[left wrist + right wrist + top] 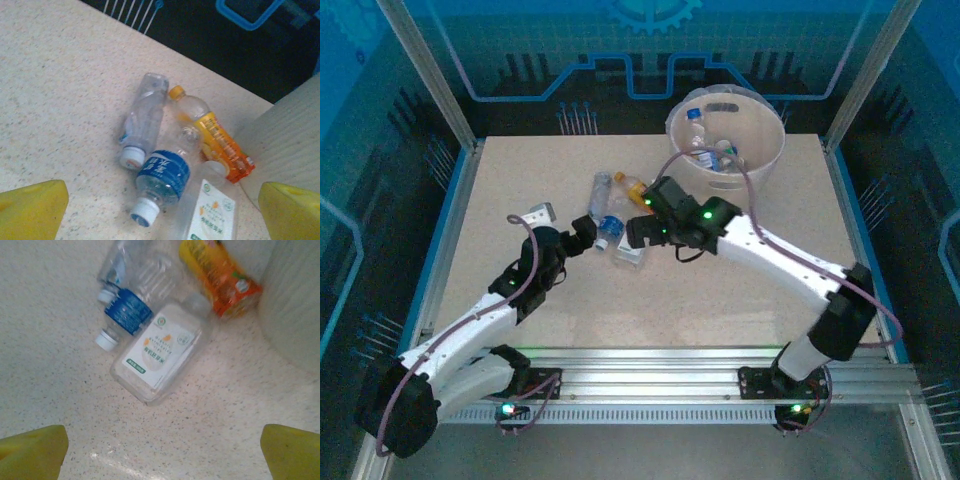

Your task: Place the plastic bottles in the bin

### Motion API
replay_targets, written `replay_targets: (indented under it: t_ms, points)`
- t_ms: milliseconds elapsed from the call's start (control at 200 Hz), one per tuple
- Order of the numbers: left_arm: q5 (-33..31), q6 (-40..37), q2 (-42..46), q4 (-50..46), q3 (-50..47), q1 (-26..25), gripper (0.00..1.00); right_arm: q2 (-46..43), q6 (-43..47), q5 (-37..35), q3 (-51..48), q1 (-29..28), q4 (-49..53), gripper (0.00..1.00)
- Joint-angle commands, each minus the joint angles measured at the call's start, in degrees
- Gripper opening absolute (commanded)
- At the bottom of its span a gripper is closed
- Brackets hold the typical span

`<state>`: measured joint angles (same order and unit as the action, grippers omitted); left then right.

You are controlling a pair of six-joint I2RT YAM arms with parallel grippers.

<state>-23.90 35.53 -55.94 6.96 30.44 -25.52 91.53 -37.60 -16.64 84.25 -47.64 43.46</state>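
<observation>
Top external view: the bin [767, 165] stands at the far right of the table [520, 300], a couple of bottles [724, 156] already lying inside it. Four more lie in a loose huddle on the table just left of the bin, between the two grippers. The left gripper [582, 232] points at them from the left and the right gripper [642, 216] hangs over them from the right. Both have their yellow fingers spread wide, with nothing between them. From the left wrist I can pick the four apart: a clear bottle [144, 116] with a white cap, a blue-labelled bottle [163, 174] pressed against it, an orange-labelled bottle [220, 142] with its base just beside the bin's wall, and a white-labelled bottle [212, 212] nearest the camera. All of them are on their sides.
</observation>
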Motion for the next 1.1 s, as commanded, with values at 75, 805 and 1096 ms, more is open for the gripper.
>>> replay_targets:
  t_ms: [75,805,1096]
  points:
    - [1.59,3.03,-0.13,-0.77,-1.39,1.05,0.99,7.64,-6.92,-3.07,1.08,-1.17,-4.85,1.0]
    - [3.3,2.62,-2.5,0.58,-1.96,1.83,0.99,29.54,-10.02,-9.09,16.25,-0.1,-0.84,1.0]
    - [4.07,2.7,-3.36,1.2,-1.83,1.88,0.99,32.82,-9.9,-8.42,17.93,0.58,-0.5,1.0]
